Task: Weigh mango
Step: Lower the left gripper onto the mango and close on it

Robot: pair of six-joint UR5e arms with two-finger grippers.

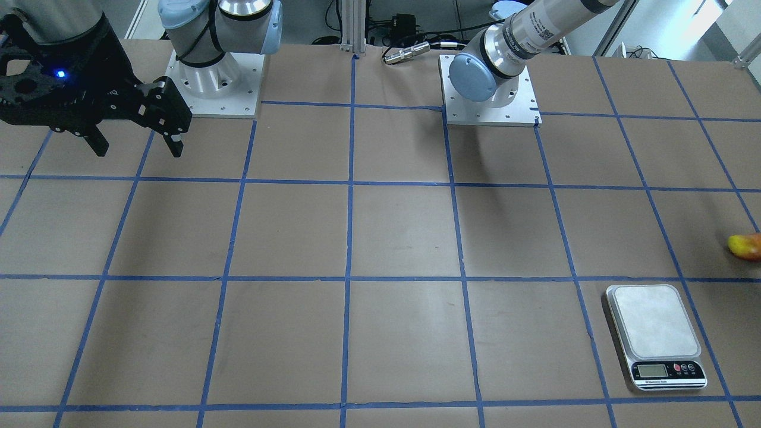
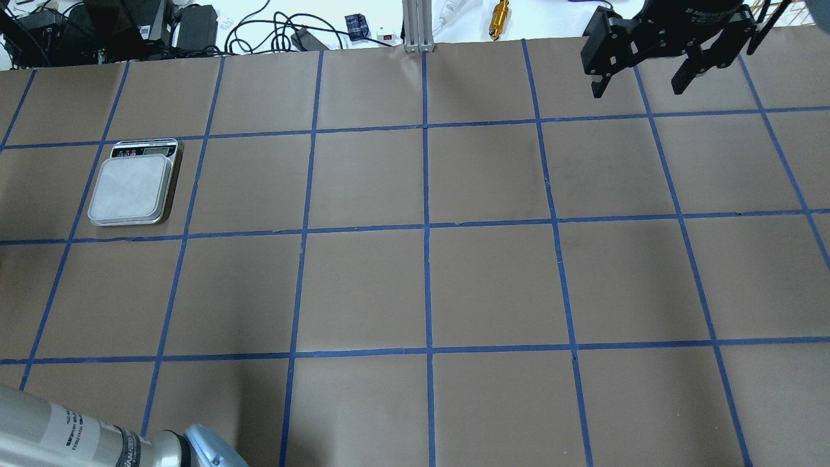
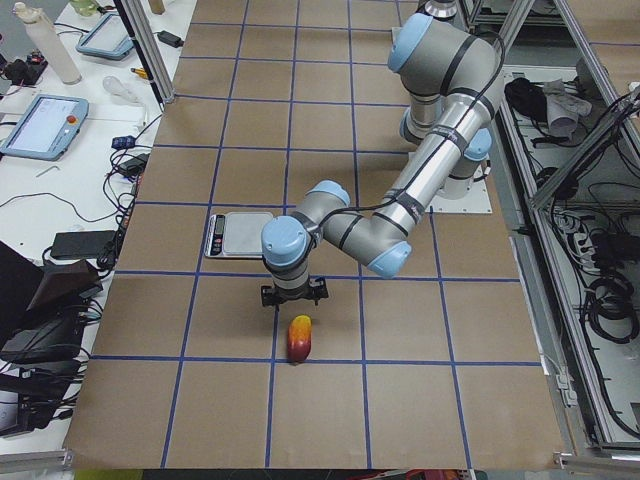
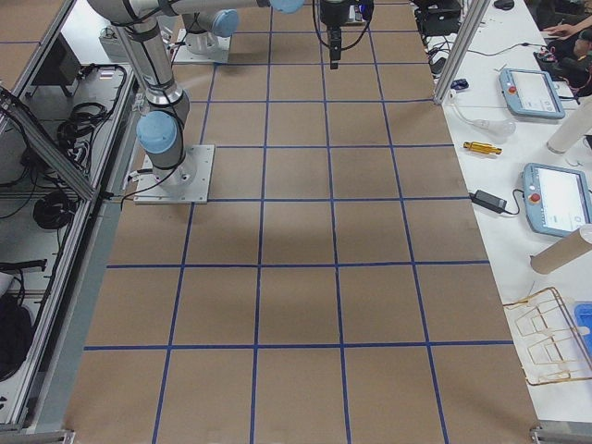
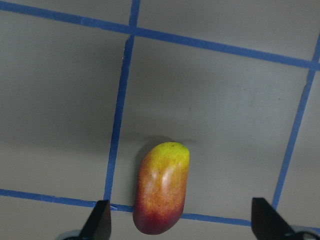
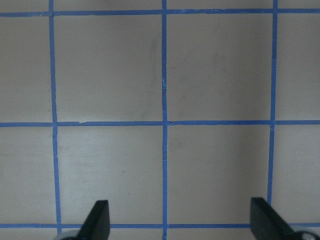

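Note:
The mango (image 5: 161, 187), yellow at one end and red at the other, lies on the brown table. It also shows in the left exterior view (image 3: 299, 338) and at the right edge of the front view (image 1: 746, 245). My left gripper (image 5: 182, 224) is open and hovers above the mango, which lies between the fingers and nearer the left one; in the left exterior view the gripper (image 3: 293, 296) is just beyond the fruit. The silver scale (image 1: 654, 321) (image 2: 130, 190) (image 3: 240, 233) stands empty nearby. My right gripper (image 1: 140, 145) (image 2: 637, 89) is open and empty, high over the far side.
Blue tape lines divide the table into squares. The arm bases (image 1: 217, 83) (image 1: 490, 89) stand at the robot's edge. A metal post (image 2: 415, 26) and cables are at the operators' edge. Tablets (image 4: 555, 199) lie on the side desk.

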